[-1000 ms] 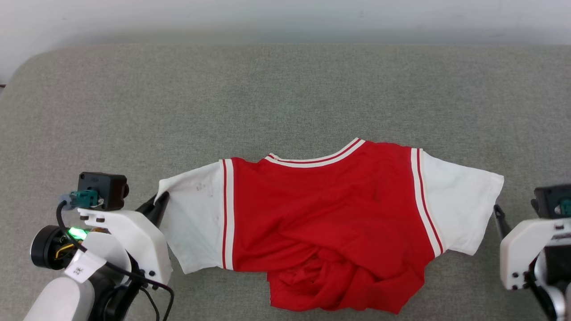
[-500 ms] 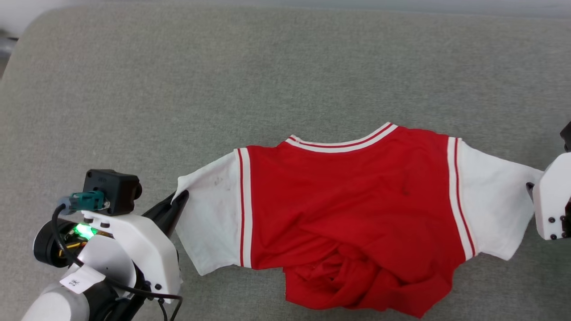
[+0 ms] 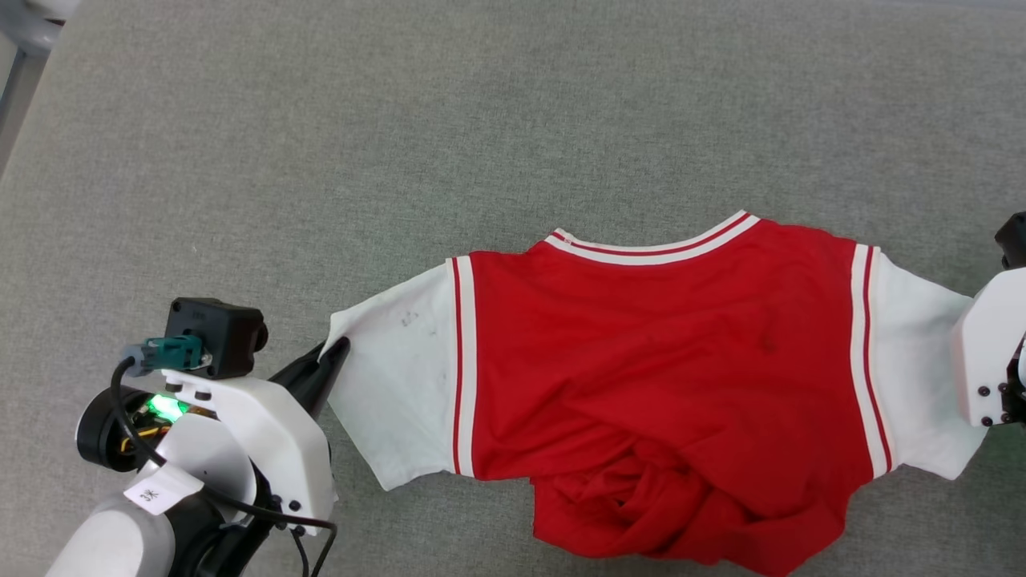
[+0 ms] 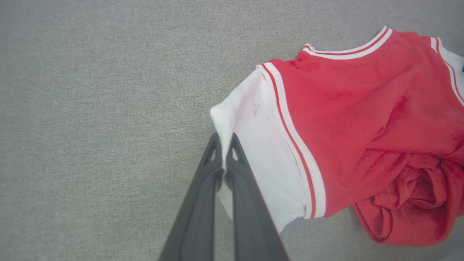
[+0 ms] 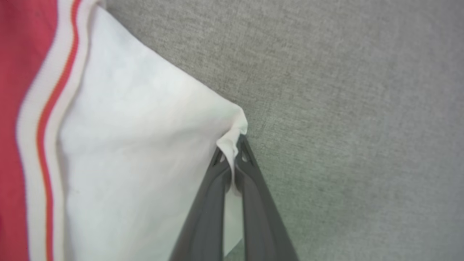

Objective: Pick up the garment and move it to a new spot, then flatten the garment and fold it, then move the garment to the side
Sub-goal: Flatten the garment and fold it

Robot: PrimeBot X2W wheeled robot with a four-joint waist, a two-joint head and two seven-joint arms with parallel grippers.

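The garment lies on the grey cushion, a red jersey with white sleeves and striped trim, plain side up, collar away from me. Its lower hem is bunched in a crumpled heap. My left gripper is shut on the outer edge of the left white sleeve, the cloth pinched between the dark fingertips. At the far right my right gripper is shut on the corner of the right white sleeve. In the head view its white housing covers the fingers.
The grey fabric surface stretches wide beyond and to the left of the garment. Its rounded corner and a pale floor strip show at the top left. A cable hangs from my left wrist.
The right gripper came in from the lower right to the right sleeve's corner and shut on it. The head camera shifted, so the whole scene slid right and up. The left gripper kept its hold.
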